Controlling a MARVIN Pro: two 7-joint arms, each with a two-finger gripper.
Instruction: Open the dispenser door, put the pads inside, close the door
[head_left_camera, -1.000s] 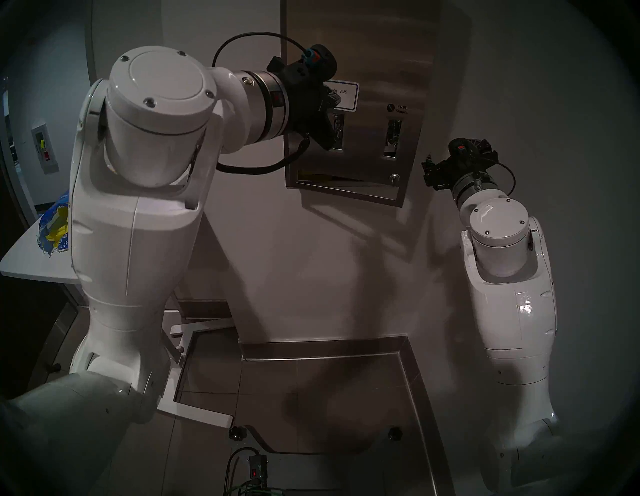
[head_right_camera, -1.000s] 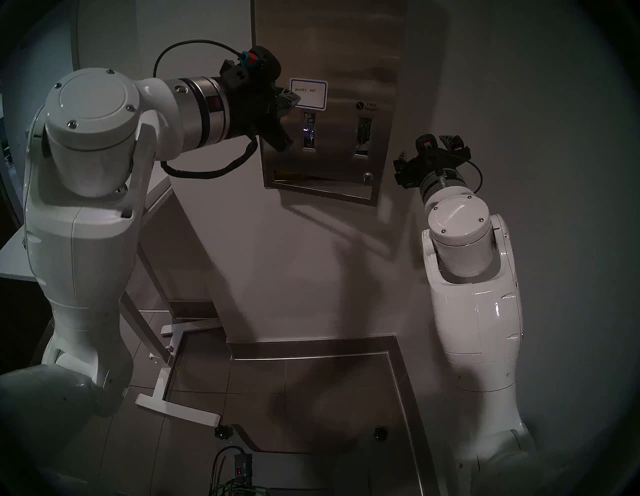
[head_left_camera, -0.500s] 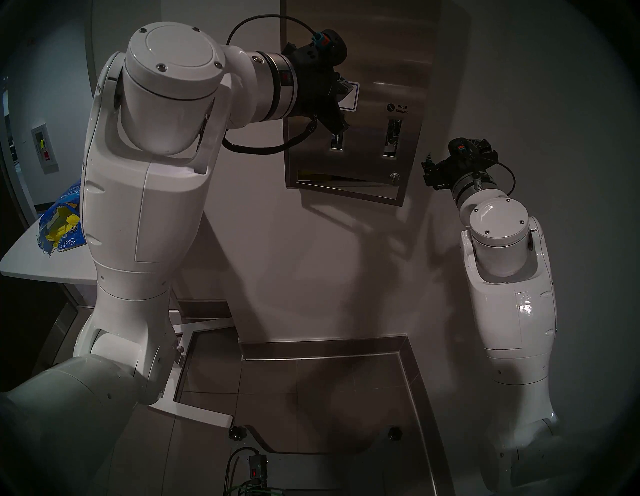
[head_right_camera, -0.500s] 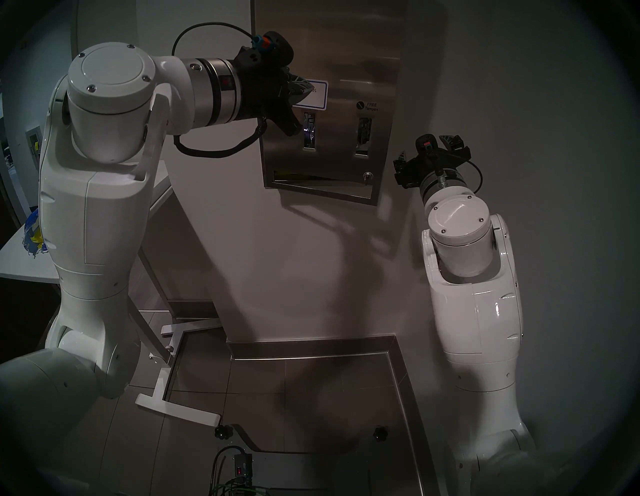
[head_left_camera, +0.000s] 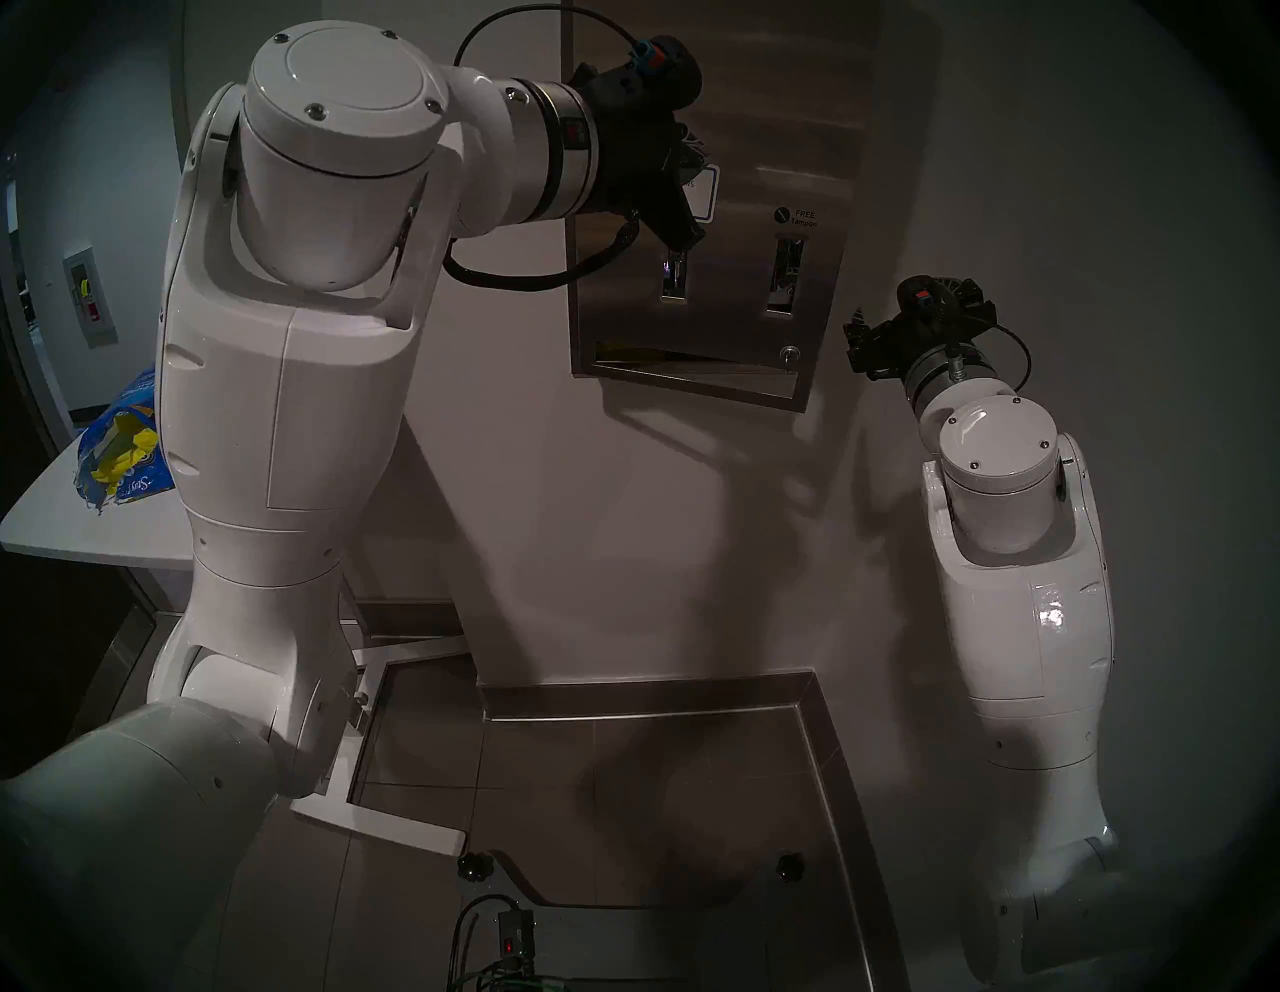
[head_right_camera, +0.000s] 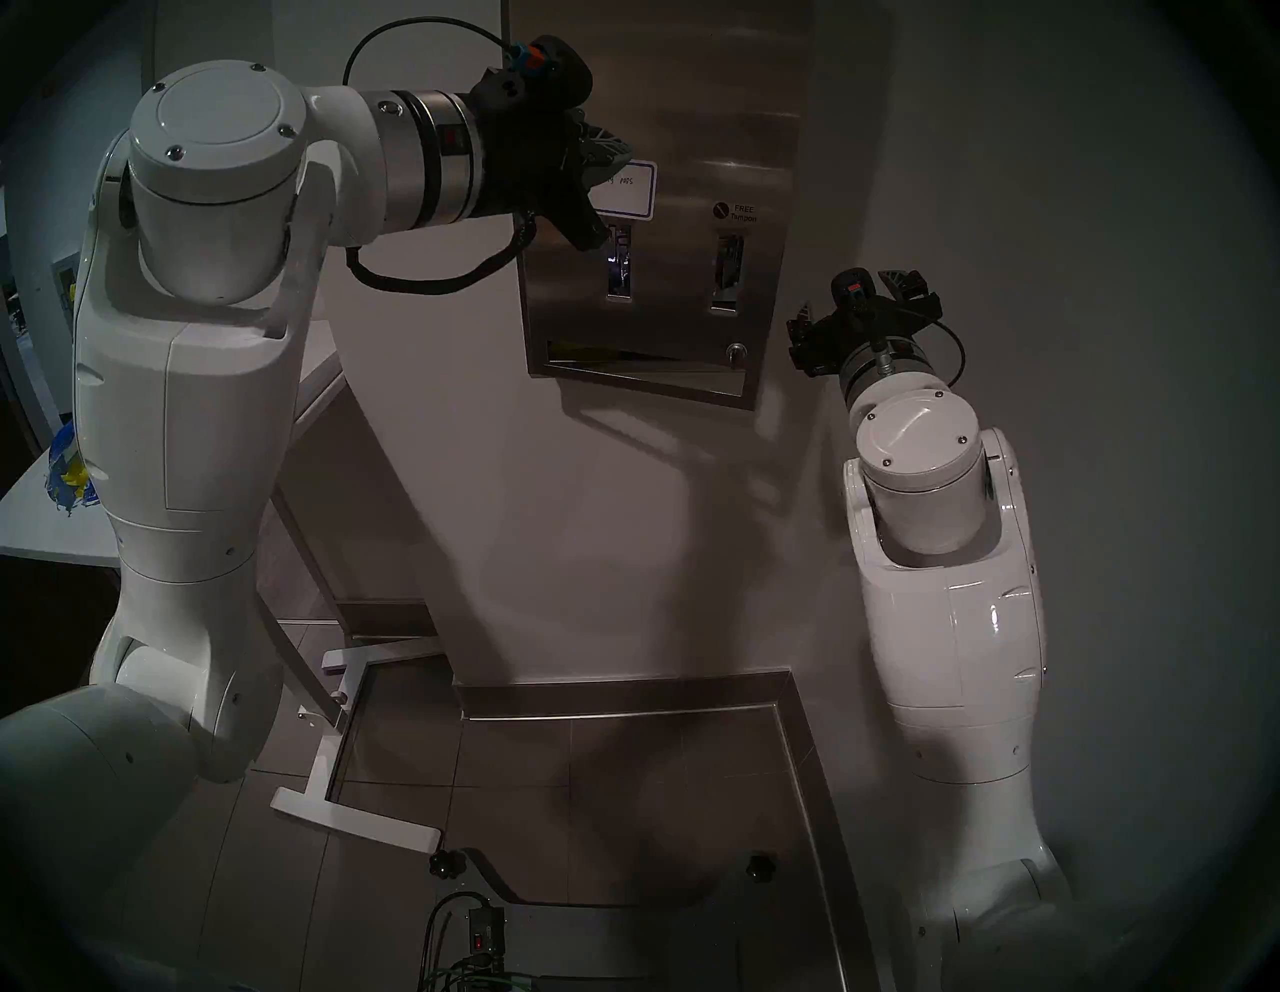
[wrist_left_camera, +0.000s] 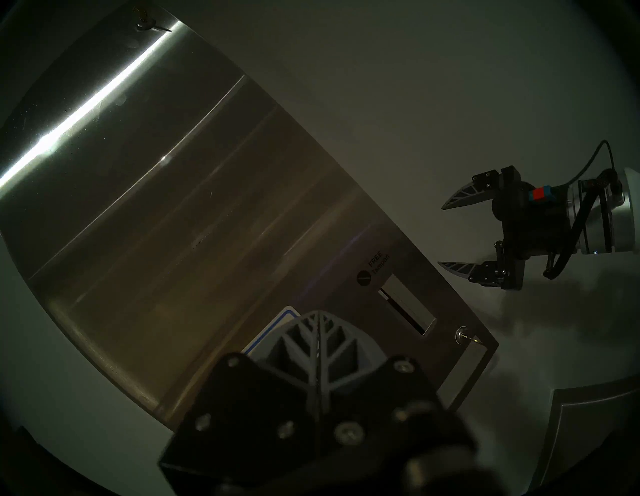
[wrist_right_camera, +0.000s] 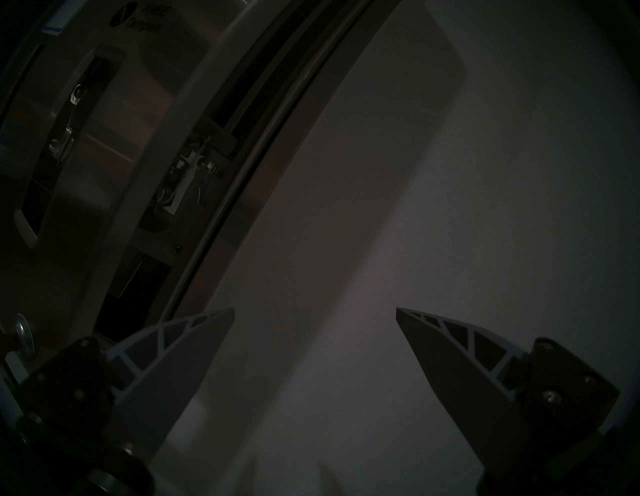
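The dispenser (head_left_camera: 755, 104) hangs on the wall, its long axis vertical, its face toward the robot. Its dispenser door (head_left_camera: 727, 263) lies nearly flat against it, a narrow gap showing along the right edge. The left gripper (wrist_left_camera: 320, 315), fingers clenched together on nothing, points at the door's blue-bordered label (head_right_camera: 634, 190). The right gripper (wrist_right_camera: 315, 311), fingers spread and empty, sits just right of the door's edge.

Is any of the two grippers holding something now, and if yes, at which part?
No. The left gripper is shut with nothing between its fingers, in front of the dispenser door. The right gripper is open and empty.
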